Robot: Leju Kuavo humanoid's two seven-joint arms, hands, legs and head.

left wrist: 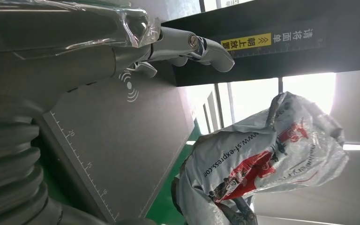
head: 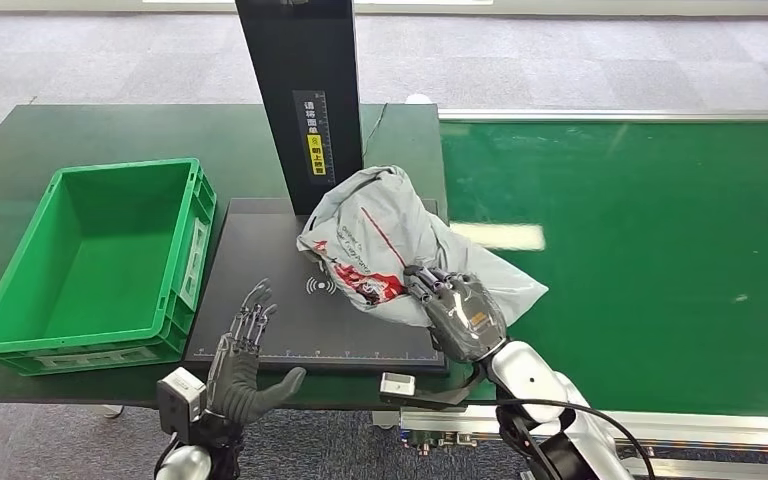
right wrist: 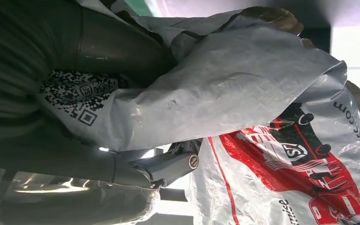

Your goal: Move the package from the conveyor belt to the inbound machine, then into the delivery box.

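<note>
Right hand was clamped on the soft, slippery, crumpled bag; bunched folds judged the best hold. Left hand was spread open, empty.

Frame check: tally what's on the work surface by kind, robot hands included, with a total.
Grey courier package, gripped by the right robot hand: 1
Green delivery box: 1
Black inbound machine, pad plus upright post: 1
Green conveyor belt: 1
Robot hands, left robot hand and right robot hand: 2
Total: 6
</note>
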